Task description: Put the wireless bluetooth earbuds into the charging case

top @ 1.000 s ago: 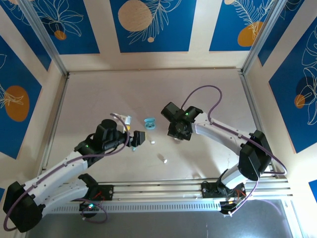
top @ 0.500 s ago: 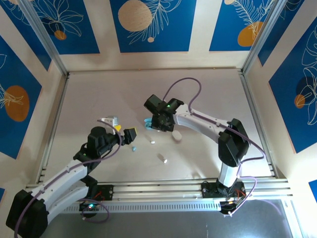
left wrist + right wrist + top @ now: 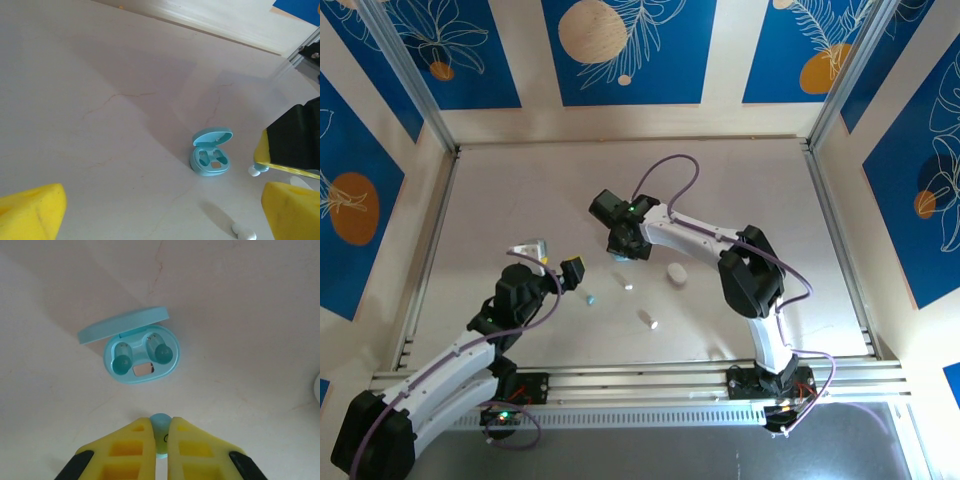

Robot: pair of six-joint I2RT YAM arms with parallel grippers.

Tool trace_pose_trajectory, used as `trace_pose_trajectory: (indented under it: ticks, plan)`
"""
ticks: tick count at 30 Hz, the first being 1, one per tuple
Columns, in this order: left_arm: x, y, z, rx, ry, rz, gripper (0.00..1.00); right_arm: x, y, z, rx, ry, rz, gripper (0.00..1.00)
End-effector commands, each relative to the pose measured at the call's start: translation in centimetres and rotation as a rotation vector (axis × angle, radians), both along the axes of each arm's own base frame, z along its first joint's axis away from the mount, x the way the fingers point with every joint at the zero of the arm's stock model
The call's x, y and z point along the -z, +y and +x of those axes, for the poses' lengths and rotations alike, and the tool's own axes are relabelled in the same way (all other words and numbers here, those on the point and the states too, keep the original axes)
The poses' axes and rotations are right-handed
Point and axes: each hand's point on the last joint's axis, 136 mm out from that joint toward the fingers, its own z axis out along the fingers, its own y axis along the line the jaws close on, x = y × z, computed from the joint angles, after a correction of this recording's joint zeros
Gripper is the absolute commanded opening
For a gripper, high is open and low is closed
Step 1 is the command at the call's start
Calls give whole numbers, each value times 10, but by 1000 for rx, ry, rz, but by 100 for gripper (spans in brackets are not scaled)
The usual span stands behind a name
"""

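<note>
A light blue charging case (image 3: pixel 141 355) lies open on the table with both sockets empty, and it shows again in the left wrist view (image 3: pixel 212 152). My right gripper (image 3: pixel 161 432) is shut on a light blue earbud (image 3: pixel 161 425), hovering just short of the case. From above, the right gripper (image 3: pixel 620 242) covers the case. My left gripper (image 3: pixel 570 272) is open and holds nothing, its yellow fingers (image 3: pixel 35 210) spread wide. Another light blue earbud (image 3: pixel 590 298) lies on the table by the left gripper. A white earbud (image 3: pixel 628 287) lies between the arms.
A closed white oval case (image 3: pixel 675 272) sits right of the right gripper. A small white piece (image 3: pixel 648 320) lies nearer the front rail. Aluminium posts and patterned walls fence the table on three sides.
My right gripper swung left from above the white case to the blue case, still shut on the earbud. The left arm drew back to the left, away from the blue earbud on the table.
</note>
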Motion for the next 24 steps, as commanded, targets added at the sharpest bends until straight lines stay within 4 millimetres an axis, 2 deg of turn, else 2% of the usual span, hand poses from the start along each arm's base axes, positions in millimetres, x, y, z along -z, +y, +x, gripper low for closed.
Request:
trace_pose_trajectory:
  ticks: [1,14,24]
  plan:
    - [-14,5,6,-28,-49,-6,100,1,5,8,58,-27,-4,9]
    - [-16,2,5,-14,-51,-16,100,15,27,25,57,-43,3,9]
    - [-18,1,5,-6,-54,-21,100,27,31,30,57,-32,-23,9]
